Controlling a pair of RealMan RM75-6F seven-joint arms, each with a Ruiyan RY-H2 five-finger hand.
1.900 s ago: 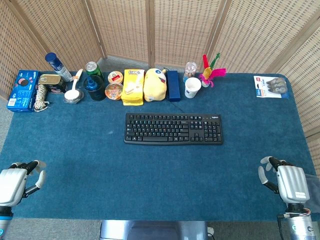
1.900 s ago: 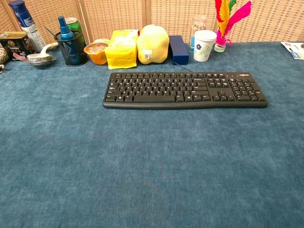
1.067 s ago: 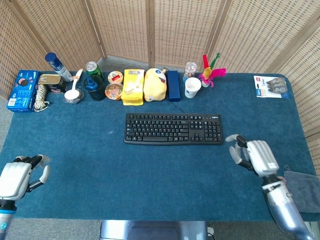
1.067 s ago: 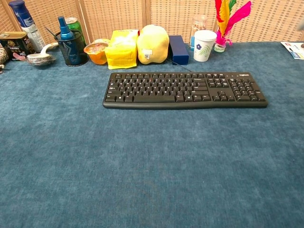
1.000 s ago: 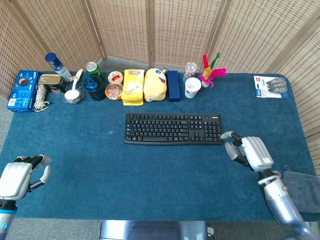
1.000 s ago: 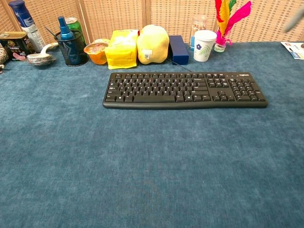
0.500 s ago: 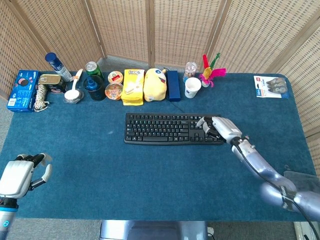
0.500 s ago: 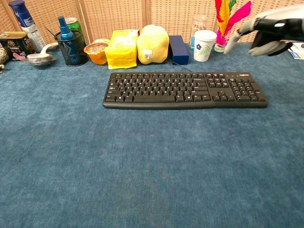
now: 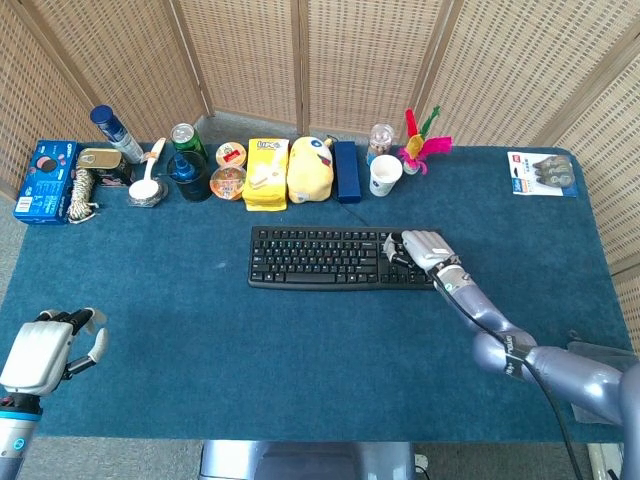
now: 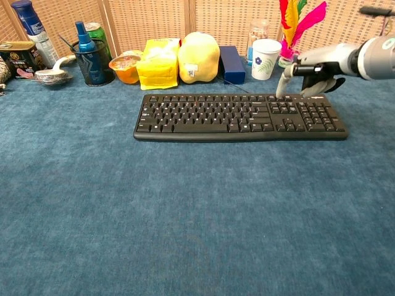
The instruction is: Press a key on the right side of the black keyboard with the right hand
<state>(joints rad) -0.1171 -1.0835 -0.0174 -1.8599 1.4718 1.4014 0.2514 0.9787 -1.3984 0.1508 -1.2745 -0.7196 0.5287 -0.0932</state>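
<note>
Hovering over the right end of the black keyboard (image 9: 346, 258), mid-table, the right hand (image 10: 311, 69) points one finger down, holding nothing; the press remains, needing a short drop. The left hand (image 9: 42, 349) idles near-left, fingers apart.

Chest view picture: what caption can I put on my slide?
The right hand points a finger down at the right side of the black keyboard.

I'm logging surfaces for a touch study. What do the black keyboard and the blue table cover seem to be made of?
Black keyboard: likely hard plastic, matte, with moulded keys bearing white legends. Table cover: looks like short-pile fabric, perhaps felt or carpet, judging by its mottled, fuzzy, non-reflective surface.
</note>
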